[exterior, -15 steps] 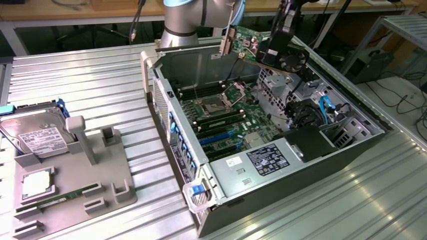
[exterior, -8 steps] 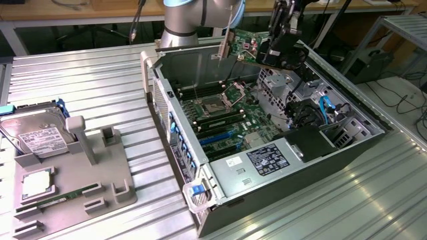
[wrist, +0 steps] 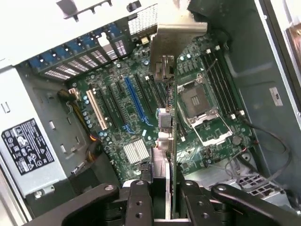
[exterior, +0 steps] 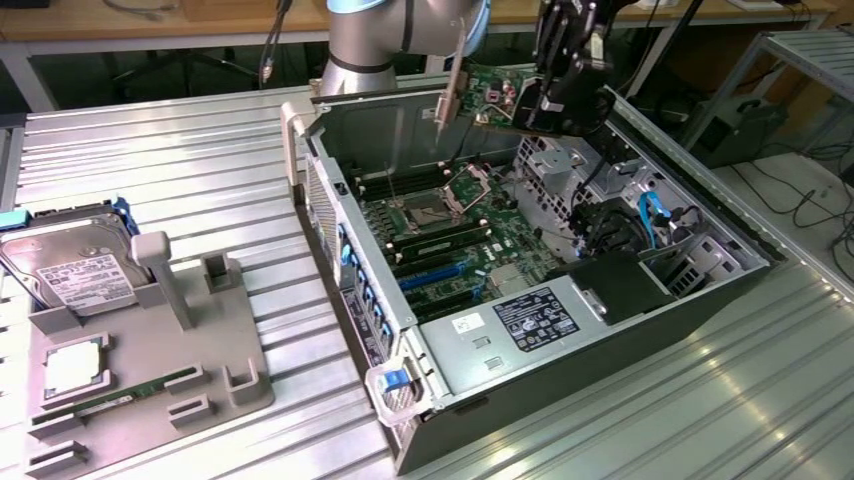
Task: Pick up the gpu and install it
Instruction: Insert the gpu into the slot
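Now grips the gpu (wrist: 170, 141) in the clenched tool (wrist: 164, 202), holds it edge-on above the open case (exterior: 327, 200), with long axis running straight out from the tool to its bracket (wrist: 176, 42), seemingly clear of the motherboard (wrist: 117, 108) slots below.

arm (exterior: 380, 40): upright | wrist (exterior: 577, 35): pointing down | pincer (exterior: 534, 108): clamped on gpu (exterior: 483, 92)
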Tool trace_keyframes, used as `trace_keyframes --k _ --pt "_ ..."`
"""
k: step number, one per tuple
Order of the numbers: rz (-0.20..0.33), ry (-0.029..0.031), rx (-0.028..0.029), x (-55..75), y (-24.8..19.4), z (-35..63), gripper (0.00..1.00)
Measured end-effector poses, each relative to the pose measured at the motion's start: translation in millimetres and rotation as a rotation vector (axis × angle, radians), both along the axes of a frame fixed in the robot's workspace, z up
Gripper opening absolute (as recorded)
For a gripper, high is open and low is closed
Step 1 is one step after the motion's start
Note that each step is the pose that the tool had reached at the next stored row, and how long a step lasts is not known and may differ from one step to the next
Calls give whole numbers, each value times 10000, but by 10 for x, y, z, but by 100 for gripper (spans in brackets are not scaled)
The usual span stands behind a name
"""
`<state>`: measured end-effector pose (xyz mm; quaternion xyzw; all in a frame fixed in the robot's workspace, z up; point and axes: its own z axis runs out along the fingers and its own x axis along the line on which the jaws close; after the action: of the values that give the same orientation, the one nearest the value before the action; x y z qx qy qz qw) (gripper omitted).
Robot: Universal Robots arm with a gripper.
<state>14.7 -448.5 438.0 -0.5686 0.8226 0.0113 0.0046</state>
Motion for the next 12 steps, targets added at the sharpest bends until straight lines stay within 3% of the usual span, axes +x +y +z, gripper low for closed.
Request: trace_keyframes --k 12 --pt "2446 0 -1 0 0 0 28"
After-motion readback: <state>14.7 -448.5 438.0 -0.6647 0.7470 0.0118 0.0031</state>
